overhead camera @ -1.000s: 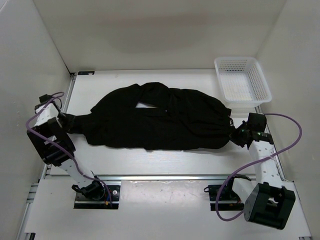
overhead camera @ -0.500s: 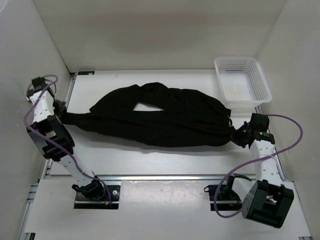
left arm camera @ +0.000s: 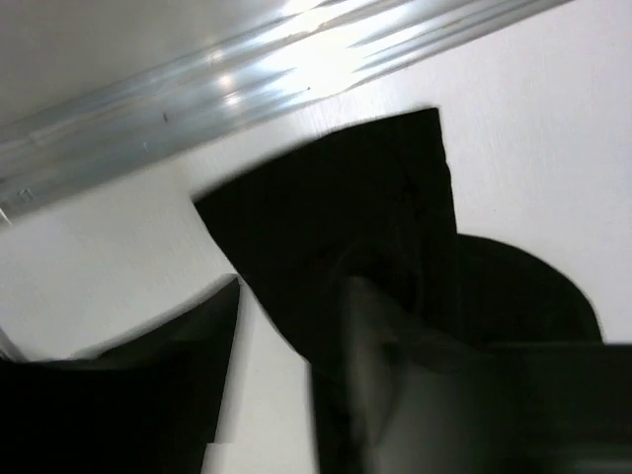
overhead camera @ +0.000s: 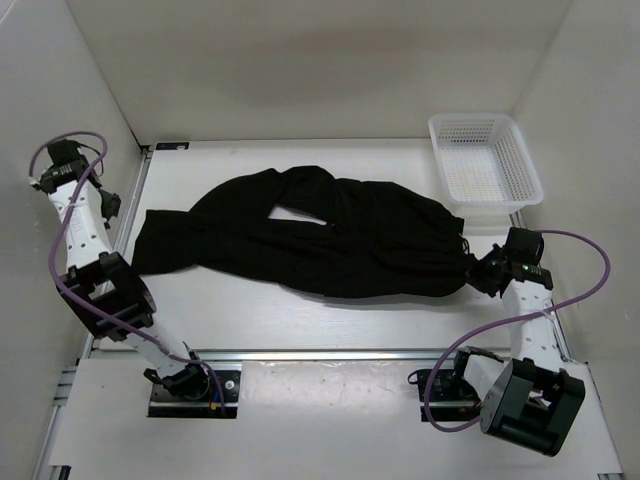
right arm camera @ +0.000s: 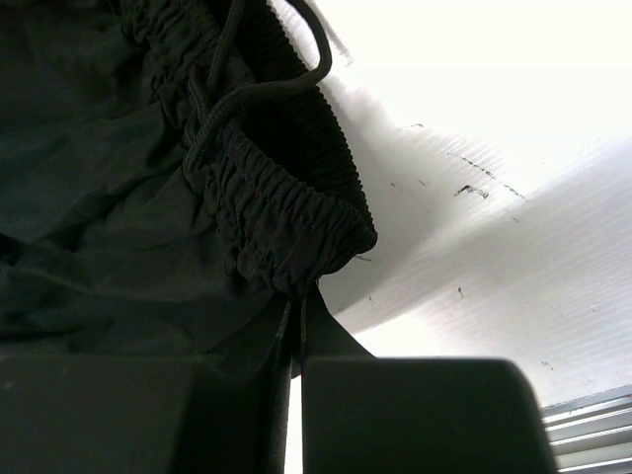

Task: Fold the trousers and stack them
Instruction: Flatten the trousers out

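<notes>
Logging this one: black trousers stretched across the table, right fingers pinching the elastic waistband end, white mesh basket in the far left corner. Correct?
One slip: the white mesh basket stands in the far right corner, not the left, as the top external view shows. The rest holds: the trousers lie across the table, and the right gripper has its fingers shut on the waistband end.

Left gripper (left arm camera: 286, 331) blurred — trousers (left arm camera: 336, 217) leg end partly hidden behind it

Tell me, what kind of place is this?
Probably a robot lab cell: white walls enclose a white table, a left arm and a right arm are bolted at its near edge, and black trousers and a mesh basket lie on it.
</notes>
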You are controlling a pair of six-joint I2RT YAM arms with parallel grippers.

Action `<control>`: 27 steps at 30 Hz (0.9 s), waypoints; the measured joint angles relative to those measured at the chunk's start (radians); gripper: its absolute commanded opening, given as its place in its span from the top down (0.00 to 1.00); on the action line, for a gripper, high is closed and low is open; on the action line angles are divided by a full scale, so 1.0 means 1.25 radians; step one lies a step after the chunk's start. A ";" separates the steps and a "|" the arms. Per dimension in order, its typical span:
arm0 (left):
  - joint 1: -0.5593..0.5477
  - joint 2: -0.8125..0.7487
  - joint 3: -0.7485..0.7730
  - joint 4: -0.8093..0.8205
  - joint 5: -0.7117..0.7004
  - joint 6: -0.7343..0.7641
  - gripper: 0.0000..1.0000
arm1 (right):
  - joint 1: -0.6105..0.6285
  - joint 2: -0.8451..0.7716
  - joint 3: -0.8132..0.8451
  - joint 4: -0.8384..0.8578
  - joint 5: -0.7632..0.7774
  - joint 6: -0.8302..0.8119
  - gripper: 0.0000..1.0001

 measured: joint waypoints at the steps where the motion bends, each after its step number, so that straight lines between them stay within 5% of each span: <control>1: 0.000 0.000 -0.019 0.001 0.002 -0.004 0.77 | 0.000 0.000 0.000 0.000 0.001 -0.002 1.00; 2: 0.000 0.002 -0.038 0.001 0.006 -0.002 0.89 | 0.000 0.000 0.000 0.000 0.002 -0.005 1.00; 5: 0.000 0.017 -0.078 0.015 0.033 0.009 0.89 | -0.005 0.000 0.000 0.000 0.003 -0.008 1.00; 10: 0.000 0.078 -0.142 0.050 0.079 0.015 0.64 | -0.008 0.000 0.000 0.000 0.002 -0.008 1.00; 16: 0.000 0.157 -0.201 0.076 0.099 0.012 0.61 | -0.008 0.001 0.000 0.000 0.002 -0.008 1.00; 22: 0.000 0.189 -0.242 0.103 0.103 0.007 0.14 | -0.009 0.008 0.000 0.001 -0.004 -0.008 1.00; 25: 0.000 0.194 -0.255 0.113 0.110 -0.002 0.00 | -0.009 0.015 0.000 0.004 -0.005 -0.009 1.00; 27: 0.000 0.191 -0.270 0.120 0.107 -0.008 0.00 | -0.009 0.020 0.000 0.004 -0.009 -0.008 1.00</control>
